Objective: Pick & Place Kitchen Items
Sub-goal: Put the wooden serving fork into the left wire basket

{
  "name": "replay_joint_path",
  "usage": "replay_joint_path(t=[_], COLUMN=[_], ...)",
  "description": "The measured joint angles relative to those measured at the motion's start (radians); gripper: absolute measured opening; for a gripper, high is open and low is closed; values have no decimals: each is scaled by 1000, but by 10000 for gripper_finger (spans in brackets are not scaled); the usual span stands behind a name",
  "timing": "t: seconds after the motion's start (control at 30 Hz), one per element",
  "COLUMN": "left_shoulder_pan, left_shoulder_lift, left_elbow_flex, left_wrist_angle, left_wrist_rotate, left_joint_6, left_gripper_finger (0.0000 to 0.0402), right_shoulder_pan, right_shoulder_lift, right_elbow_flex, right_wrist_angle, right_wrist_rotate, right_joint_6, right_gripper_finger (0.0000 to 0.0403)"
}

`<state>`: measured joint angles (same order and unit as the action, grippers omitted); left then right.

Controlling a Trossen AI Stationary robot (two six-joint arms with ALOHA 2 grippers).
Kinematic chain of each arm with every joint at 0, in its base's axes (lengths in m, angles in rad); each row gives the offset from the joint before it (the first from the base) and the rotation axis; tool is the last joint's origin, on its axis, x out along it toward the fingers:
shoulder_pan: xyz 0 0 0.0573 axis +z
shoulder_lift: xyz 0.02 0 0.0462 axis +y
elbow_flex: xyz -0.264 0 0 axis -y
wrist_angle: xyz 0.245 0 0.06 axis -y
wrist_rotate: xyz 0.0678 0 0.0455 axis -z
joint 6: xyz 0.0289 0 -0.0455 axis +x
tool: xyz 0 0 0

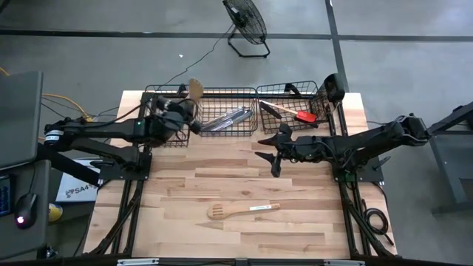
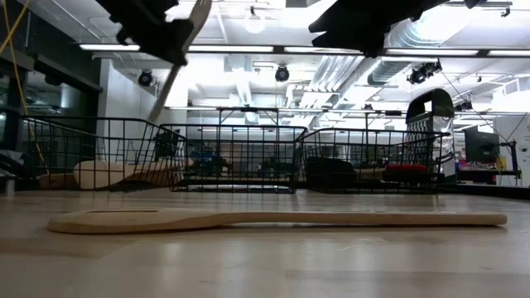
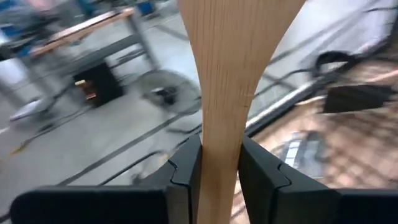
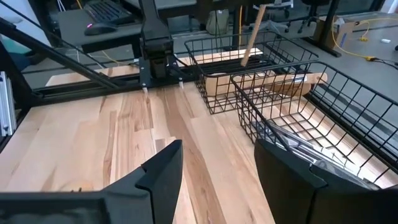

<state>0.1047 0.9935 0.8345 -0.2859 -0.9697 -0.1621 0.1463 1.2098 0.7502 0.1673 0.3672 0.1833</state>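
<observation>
Three black wire baskets (image 1: 229, 111) stand in a row along the far edge of the wooden table (image 1: 185, 185). A floor fan (image 1: 246, 26) stands on the grey floor beyond the table. A computer mouse (image 1: 22, 209) lies on the desk left of the table.

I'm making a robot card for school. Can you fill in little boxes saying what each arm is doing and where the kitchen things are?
left tool: shut on a wooden spoon, held up over the left basket
right tool: open, holding nothing, above the bare table
on the table: one slotted wooden spatula, lying flat near the front
middle basket: silver metal cutlery
right basket: red-headed spatula
left basket contents: pale wooden utensils
</observation>
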Motion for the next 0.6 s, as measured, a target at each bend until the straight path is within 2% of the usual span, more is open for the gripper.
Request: replay_joint_path(t=[0.13, 0.27, 0.4, 0.6], left_shoulder_pan=[0, 0, 0, 4], left_shoulder_lift=[-3, -2, -2, -2], left_elbow_flex=[0, 0, 0, 0], left_wrist_angle=[-152, -321, -490, -620], left_wrist_rotate=[-128, -186, -201, -187], left_joint_6=[-135, -326, -528, -679], left_gripper_finger=[75, 75, 75, 75], right_shoulder_pan=[0, 0, 0, 0], right_shoulder_lift=[0, 0, 0, 0], right_elbow_flex=[0, 0, 0, 0], right_wrist_angle=[-1, -2, -2, -2], right_wrist_rotate=[0, 0, 0, 0], right_joint_6=[0, 0, 4, 8], right_gripper_finger=[191, 191, 191, 191])
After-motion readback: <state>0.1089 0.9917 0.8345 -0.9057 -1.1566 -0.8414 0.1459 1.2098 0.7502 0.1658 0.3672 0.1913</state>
